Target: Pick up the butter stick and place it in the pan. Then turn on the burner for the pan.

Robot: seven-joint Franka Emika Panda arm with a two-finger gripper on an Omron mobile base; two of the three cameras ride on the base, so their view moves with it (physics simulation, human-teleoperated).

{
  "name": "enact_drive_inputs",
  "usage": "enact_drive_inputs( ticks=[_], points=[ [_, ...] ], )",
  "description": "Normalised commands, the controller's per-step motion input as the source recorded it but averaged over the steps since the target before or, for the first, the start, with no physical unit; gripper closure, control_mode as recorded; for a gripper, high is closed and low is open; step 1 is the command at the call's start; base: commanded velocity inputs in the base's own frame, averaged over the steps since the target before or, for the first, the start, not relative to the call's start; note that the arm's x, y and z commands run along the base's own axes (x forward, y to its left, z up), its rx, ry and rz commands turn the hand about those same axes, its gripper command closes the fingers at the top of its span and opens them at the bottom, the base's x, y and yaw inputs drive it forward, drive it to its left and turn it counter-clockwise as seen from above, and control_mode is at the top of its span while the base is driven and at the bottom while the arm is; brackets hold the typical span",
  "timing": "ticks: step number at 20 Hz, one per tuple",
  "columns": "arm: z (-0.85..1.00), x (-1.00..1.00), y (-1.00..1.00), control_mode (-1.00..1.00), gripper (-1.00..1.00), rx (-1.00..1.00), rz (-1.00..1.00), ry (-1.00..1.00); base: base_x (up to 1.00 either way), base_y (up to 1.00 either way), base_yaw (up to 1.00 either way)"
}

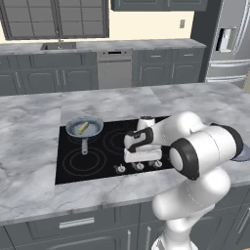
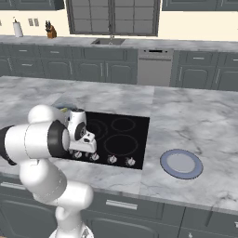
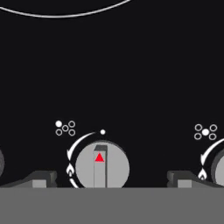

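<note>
Pale-yellow butter stick (image 1: 83, 128) lies inside the grey pan (image 1: 84, 127) on the cooktop (image 1: 97, 156); gripper (image 3: 111, 179) spread wide, empty, straddling a knob (image 3: 102, 168).

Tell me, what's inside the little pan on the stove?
The butter stick lies inside the pan, a small yellow bar on its pale bottom. The pan hides the cooktop beneath it, so the burner under it cannot be seen.
</note>
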Motion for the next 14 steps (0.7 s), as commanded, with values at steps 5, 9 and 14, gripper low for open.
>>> enact_drive_inputs(
  ticks=[5,9,14],
  points=[
    [-0.14,0.00,0.00,-1.00,-1.00,0.00,0.00,0.00,0.00,0.00,0.00],
    [-0.11,0.00,0.01,-1.00,-1.00,0.00,0.00,0.00,0.00,0.00,0.00],
    [-0.15,0.00,0.03,-1.00,-1.00,0.00,0.00,0.00,0.00,0.00,0.00]
  ],
)
